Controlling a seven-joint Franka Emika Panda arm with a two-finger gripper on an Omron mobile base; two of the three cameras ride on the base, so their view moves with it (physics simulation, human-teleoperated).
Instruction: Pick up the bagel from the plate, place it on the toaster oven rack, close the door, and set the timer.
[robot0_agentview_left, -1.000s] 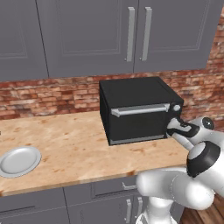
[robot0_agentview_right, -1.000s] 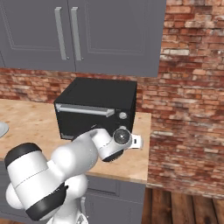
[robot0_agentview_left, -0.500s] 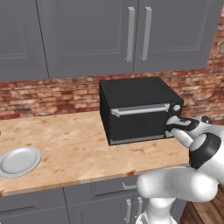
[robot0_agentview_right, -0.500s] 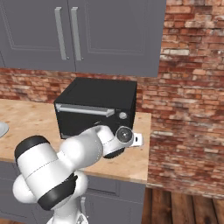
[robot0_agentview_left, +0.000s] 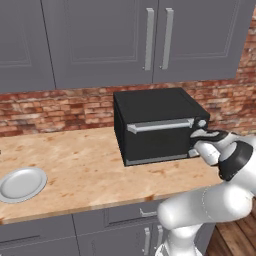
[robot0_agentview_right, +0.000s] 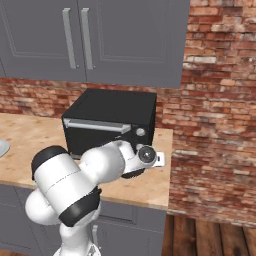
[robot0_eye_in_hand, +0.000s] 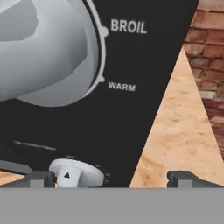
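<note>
Knobs sit very close to the gripper (robot0_eye_in_hand: 109, 178) now, and its two dark tips are spread wide apart with nothing between them. In the hand view a small white knob (robot0_eye_in_hand: 75, 172) pokes up at about 7 o'clock, right by one tip, and a big grey dial (robot0_eye_in_hand: 46, 52) fills the spot at 10 o'clock, with the words BROIL and WARM beside it. I think the robot is on the last step, setting the timer. To do it well, it should move so the small knob sits right between the two tips, squeeze gently, and then turn slowly without slipping off. Farther back, the door (robot0_agentview_left: 157, 139) of the black toaster oven (robot0_agentview_left: 156, 122) looks shut and stands straight up, facing out over the counter (robot0_agentview_left: 85, 170). Its long silver handle (robot0_agentview_left: 160, 125) runs flat from side to side, 9 o'clock to 3 o'clock. Way off at 8 o'clock lies the plate (robot0_agentview_left: 21, 184), flat and with nothing on it. I cannot see the bagel or the rack; I guess they are inside the oven.
</note>
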